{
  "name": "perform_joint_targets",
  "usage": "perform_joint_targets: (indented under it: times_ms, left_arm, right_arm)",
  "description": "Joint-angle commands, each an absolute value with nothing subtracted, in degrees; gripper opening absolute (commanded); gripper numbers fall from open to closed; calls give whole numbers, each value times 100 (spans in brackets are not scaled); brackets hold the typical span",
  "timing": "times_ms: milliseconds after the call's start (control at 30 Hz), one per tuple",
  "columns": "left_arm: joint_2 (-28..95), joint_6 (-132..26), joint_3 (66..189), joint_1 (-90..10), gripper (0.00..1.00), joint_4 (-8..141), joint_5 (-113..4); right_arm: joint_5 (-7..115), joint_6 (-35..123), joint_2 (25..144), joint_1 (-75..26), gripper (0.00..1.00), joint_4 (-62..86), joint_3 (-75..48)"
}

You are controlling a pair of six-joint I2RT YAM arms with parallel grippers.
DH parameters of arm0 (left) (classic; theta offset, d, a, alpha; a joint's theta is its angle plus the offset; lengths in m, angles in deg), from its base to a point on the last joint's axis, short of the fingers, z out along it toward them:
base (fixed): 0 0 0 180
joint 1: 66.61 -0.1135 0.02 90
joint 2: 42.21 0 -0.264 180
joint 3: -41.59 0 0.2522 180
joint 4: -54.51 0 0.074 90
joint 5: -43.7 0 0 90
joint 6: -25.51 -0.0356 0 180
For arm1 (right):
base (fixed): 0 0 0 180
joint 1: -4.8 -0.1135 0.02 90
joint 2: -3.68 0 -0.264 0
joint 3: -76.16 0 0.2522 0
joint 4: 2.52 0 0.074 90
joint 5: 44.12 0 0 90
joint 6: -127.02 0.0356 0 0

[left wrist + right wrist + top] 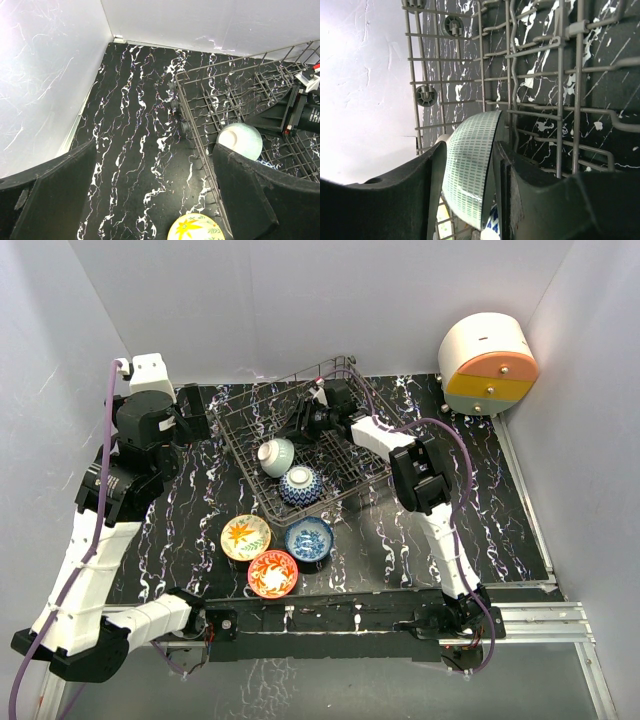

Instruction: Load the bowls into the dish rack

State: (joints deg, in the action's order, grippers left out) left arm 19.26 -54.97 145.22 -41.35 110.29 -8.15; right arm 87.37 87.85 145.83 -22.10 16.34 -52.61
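pale green bowl (276,455) stands on edge in the dish rack (350,468), between the fingers of my right tool (468,147); i cannot tell if they clench it. my left tool (155,150) is released, the rack to its right.

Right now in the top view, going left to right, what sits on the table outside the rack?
yellow-orange floral bowl → orange-red bowl → blue-white bowl → round drawer unit
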Motion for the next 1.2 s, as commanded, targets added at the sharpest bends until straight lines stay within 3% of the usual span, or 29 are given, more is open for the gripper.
perform_joint_targets:
  times_ms: [0, 100, 233, 400, 467, 967, 1167]
  left_arm:
    - [1875, -5580, 14464, -4116, 97, 10924, -809]
    - [1883, -5599, 14476, -4118, 97, 10914, -824]
    - [1918, -5621, 14496, -4118, 97, 10906, -855]
    - [1960, -5683, 14513, -4115, 97, 10915, -879]
    - [1961, -5692, 14518, -4121, 97, 10903, -882]
    - [2084, -5791, 14612, -4114, 97, 10800, -1045]
    - [2174, -5855, 14733, -4115, 97, 10748, -1039]
  right_arm:
    - [8613, 8563, 14721, -2221, 44, 1787, -5774]
    - [8587, 8563, 14820, -2227, 46, 1870, -5950]
    - [8477, 8359, 14878, -2222, 64, 1902, -6024]
    - [8260, 8175, 14783, -2213, 72, 1987, -6095]
    - [8038, 7987, 14721, -2218, 97, 2204, -6196]
    - [6032, 6385, 14101, -2263, 99, 4270, -6927]
    - [4864, 5588, 13125, -2622, 99, 4594, -6549]
